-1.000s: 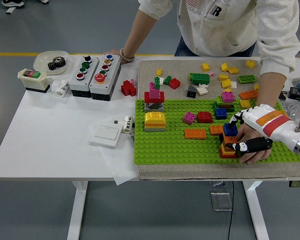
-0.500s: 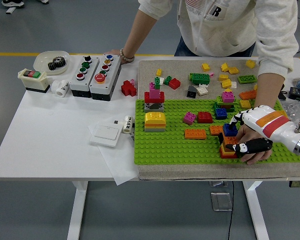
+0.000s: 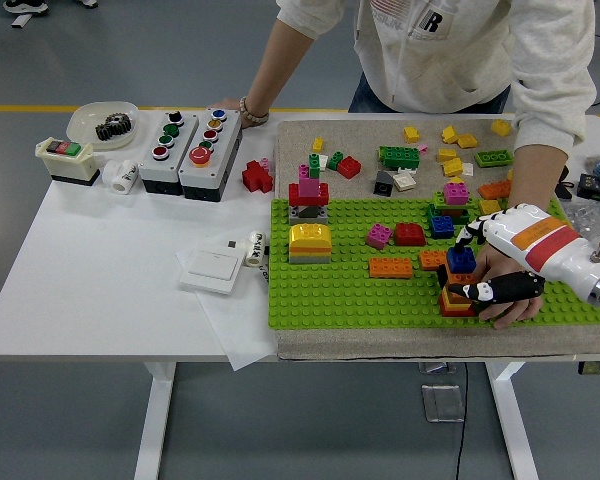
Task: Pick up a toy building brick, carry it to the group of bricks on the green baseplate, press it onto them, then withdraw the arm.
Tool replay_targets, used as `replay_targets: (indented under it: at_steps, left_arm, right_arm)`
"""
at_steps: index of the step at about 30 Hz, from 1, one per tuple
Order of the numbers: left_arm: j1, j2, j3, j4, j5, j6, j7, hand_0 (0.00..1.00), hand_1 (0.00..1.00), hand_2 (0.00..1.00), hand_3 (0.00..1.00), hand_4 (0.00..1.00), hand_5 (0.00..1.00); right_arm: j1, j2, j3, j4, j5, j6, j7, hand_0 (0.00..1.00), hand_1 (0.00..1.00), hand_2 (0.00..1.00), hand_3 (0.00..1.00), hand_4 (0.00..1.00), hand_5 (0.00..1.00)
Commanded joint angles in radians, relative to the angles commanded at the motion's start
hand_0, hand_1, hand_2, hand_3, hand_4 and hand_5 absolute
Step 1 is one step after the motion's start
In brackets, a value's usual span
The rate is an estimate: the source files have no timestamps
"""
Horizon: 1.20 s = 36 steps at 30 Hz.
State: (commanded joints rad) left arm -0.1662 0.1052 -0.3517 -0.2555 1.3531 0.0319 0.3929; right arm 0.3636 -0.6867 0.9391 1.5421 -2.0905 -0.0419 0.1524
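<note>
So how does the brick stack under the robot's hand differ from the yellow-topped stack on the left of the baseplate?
The brick stack at the right hand is topped with a blue brick over orange and red ones; the yellow-topped stack has a rounded yellow top over grey. The first has robot and person's fingers around it; the second stands untouched. Both sit on the green baseplate.

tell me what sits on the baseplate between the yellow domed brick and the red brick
In the head view, one magenta brick sits between the yellow domed brick and the red brick.
</note>
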Motion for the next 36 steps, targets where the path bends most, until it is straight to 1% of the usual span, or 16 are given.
replay_targets:
  at_steps: [10, 24, 31, 36]
  left_arm:
    - [0.0, 0.0, -0.001, 0.0, 0.0, -0.001, 0.0, 0.426, 0.48, 0.526, 0.595, 0.615, 0.759]
    - [0.0, 0.001, 0.0, -0.001, 0.003, 0.002, 0.003, 0.426, 0.484, 0.525, 0.596, 0.617, 0.76]
    - [0.003, 0.0, -0.005, 0.0, 0.012, 0.002, 0.005, 0.426, 0.486, 0.524, 0.595, 0.617, 0.76]
    - [0.004, 0.0, -0.007, -0.001, 0.014, 0.002, 0.006, 0.426, 0.482, 0.525, 0.595, 0.617, 0.76]
  right_arm:
    - [-0.028, -0.002, -0.004, 0.036, -0.006, 0.01, 0.0, 0.468, 0.542, 0.624, 0.592, 0.872, 0.65]
    - [-0.035, -0.001, -0.009, 0.033, -0.01, 0.013, 0.0, 0.468, 0.541, 0.624, 0.59, 0.871, 0.649]
    - [-0.034, -0.005, 0.0, 0.049, -0.005, 0.013, -0.001, 0.467, 0.541, 0.624, 0.59, 0.871, 0.649]
    - [-0.034, -0.003, 0.001, 0.046, -0.004, 0.011, -0.001, 0.467, 0.539, 0.624, 0.589, 0.872, 0.649]
